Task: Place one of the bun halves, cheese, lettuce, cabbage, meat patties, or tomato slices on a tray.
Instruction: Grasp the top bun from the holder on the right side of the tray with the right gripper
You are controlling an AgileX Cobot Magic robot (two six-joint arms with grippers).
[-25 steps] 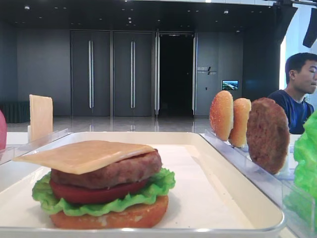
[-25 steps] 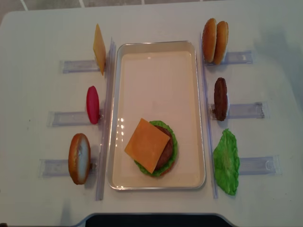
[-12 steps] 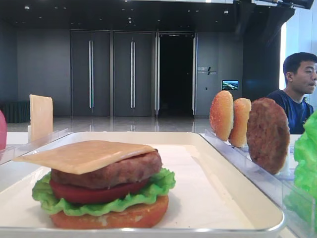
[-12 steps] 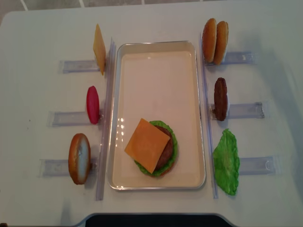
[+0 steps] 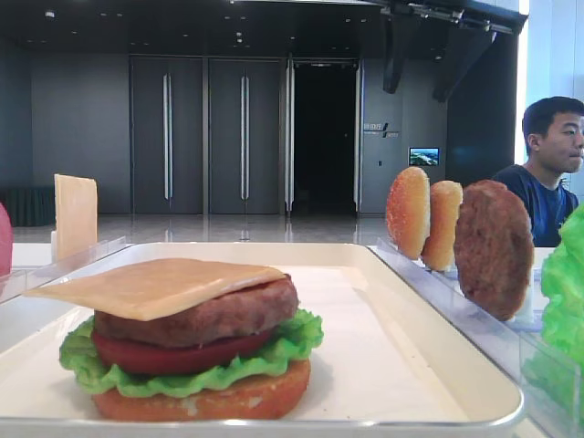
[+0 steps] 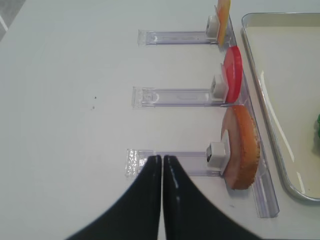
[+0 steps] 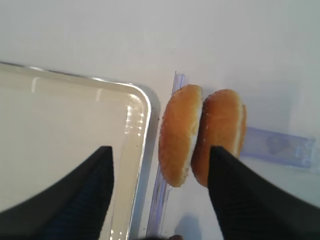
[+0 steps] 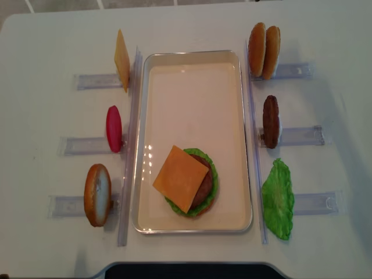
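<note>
The cream tray (image 8: pixel 192 87) holds a stack near its front end, with cheese (image 8: pixel 181 178) on top of a patty, tomato, lettuce and a bun base. Two bun halves (image 8: pixel 264 51) stand on edge in a clear rack at the back right. In the right wrist view my right gripper (image 7: pixel 160 150) hangs open above these bun halves (image 7: pixel 202 135), its fingers (image 7: pixel 235 195) wide apart and touching nothing. My left gripper (image 6: pixel 162 159) is shut and empty over the table, left of a bun (image 6: pixel 242 150) standing in a rack.
Clear racks flank the tray: a cheese slice (image 8: pixel 121 60), a tomato slice (image 8: pixel 114 128) and a bun (image 8: pixel 97 194) on the left, a meat patty (image 8: pixel 270 121) and lettuce (image 8: pixel 277 199) on the right. A person (image 5: pixel 552 155) sits behind the table at the right.
Dark parts of the right arm have come further into the top right of the high exterior view, above the bun halves. The food and the tray have not moved.
</note>
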